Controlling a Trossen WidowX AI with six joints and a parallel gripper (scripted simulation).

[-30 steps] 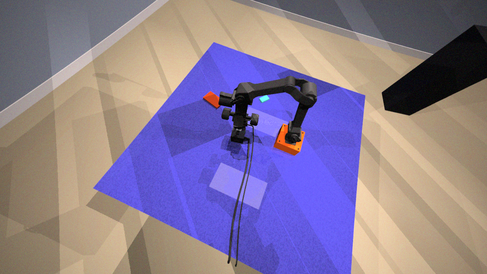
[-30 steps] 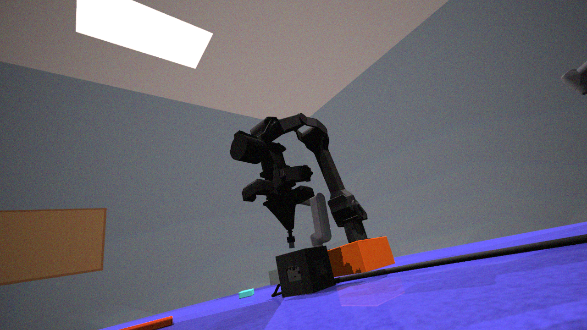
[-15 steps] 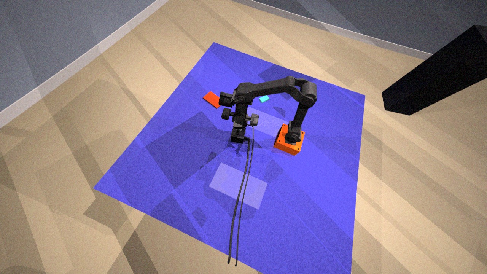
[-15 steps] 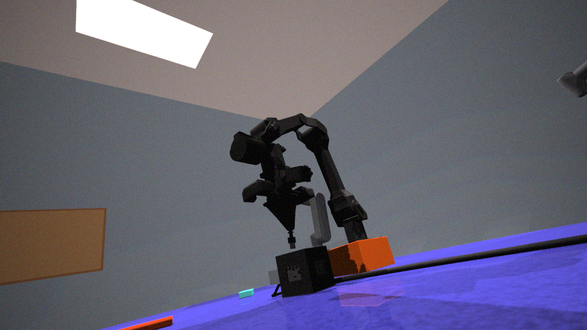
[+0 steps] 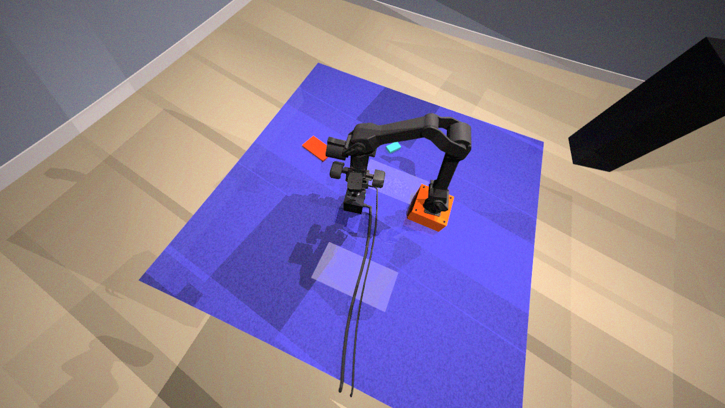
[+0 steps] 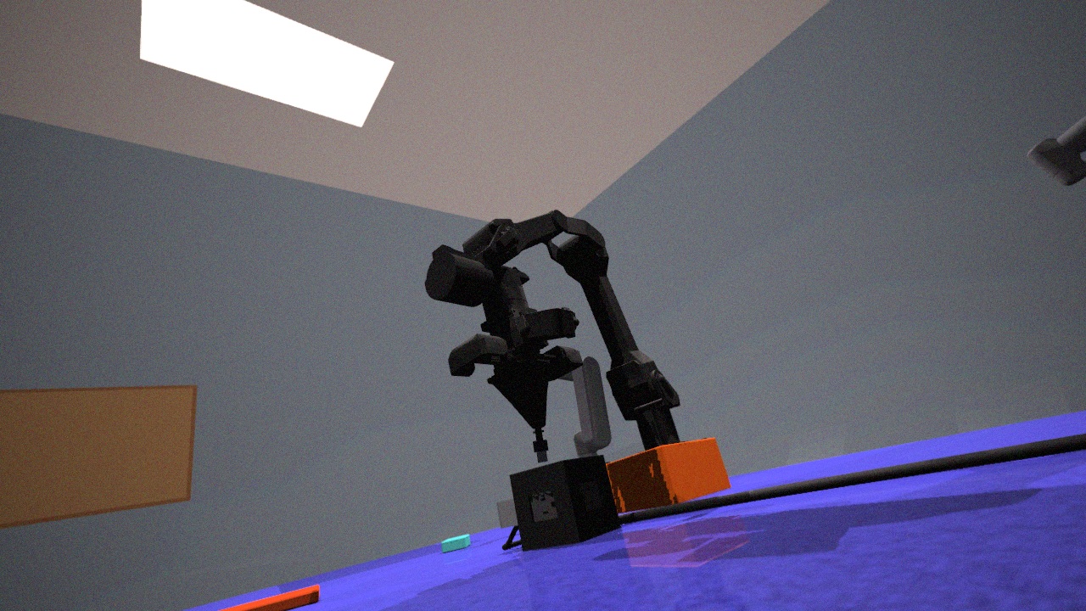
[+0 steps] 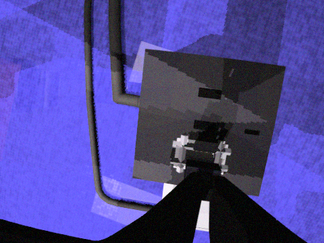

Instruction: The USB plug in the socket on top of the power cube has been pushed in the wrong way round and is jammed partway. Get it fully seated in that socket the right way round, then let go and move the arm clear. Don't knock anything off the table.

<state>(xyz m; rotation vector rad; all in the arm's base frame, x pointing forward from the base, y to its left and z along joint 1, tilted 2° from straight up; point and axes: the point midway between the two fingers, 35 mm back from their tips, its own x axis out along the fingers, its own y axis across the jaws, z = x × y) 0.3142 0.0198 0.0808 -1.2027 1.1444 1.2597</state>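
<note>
The dark power cube (image 5: 353, 207) (image 6: 562, 505) (image 7: 162, 135) stands on the blue mat. My gripper (image 6: 539, 429) (image 7: 205, 184) points down over it and is shut on the USB plug. The dark plug (image 6: 540, 445) (image 7: 202, 165) hangs upright, its metal end down, just above the cube's top in the exterior view. On the cube's top, a pale bracket (image 7: 181, 153) frames an opening mostly hidden by the plug and its shadow. Dark slots (image 7: 210, 93) (image 7: 205, 124) lie beyond it, with a smaller slot (image 7: 252, 131) to the right. Which way round the plug faces cannot be told.
A thick cable (image 7: 116, 67) and a thin cable (image 7: 90, 101) run beside the cube. The orange arm base (image 5: 428, 219) (image 6: 698, 467) is nearby. A red block (image 5: 314, 147) (image 6: 281, 598) and a teal block (image 5: 393, 147) (image 6: 456, 542) lie on the mat.
</note>
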